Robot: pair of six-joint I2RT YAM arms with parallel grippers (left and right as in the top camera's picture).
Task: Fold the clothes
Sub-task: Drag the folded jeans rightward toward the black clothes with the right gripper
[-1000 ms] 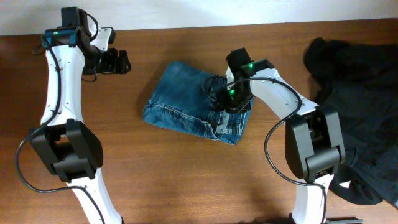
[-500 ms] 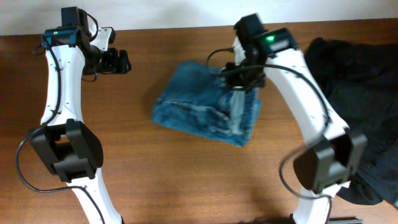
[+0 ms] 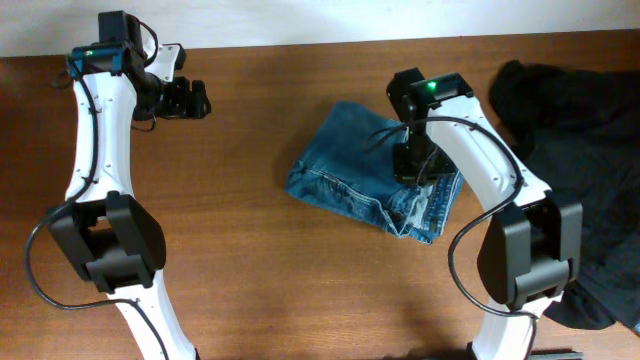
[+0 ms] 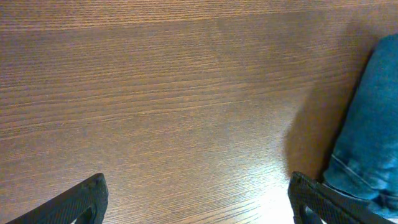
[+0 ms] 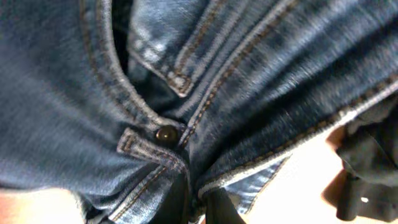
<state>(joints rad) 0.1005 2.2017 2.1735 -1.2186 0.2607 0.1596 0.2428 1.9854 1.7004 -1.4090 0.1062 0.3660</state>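
Surface: brown wooden table point(image 3: 250, 270).
Pile: black heap of clothes point(image 3: 580, 130), far right.
Garment: folded blue denim jeans point(image 3: 350, 170), right of centre; long axis runs left to near-right.
Right arm: right gripper point(image 3: 413, 168) on the jeans' right end, narrow, pinching denim.
Left arm: left gripper point(image 3: 188, 98) far left, wide, empty, well apart.
Nearer: right.
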